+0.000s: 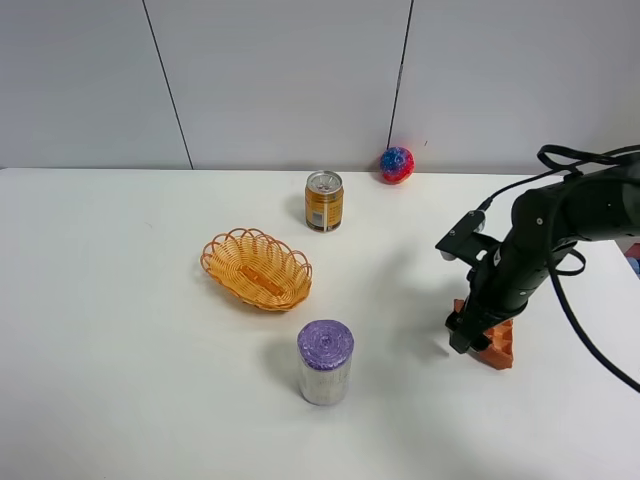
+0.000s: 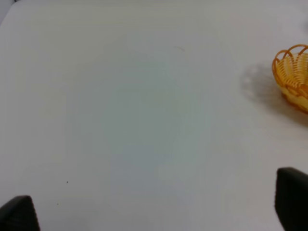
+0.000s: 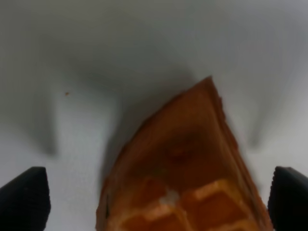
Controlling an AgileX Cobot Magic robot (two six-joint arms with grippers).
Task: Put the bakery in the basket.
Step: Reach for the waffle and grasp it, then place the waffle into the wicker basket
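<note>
1. Over on the right side of the bench [image 1: 120,330], my right pincer [image 1: 468,338] is down low at the bakery [image 1: 500,347]. The bakery lies flat on the surface, well apart from the basket [image 1: 228,245].
2. Through the right wrist camera I see that pincer spread wide, one dark fingertip [image 3: 26,197] on either side of the wedge. The wedge's pointed end faces away, and I cannot make out either tip touching it.
3. My left pincer [image 2: 155,207] is also spread wide, over bare bench, with one end of the basket just in sight.
4. The basket sits mid-bench, between a can [image 1: 324,201] farther back and a purple-topped cylinder [image 1: 325,362] nearer me. A ball [image 1: 397,164] rests by the wall.
</note>
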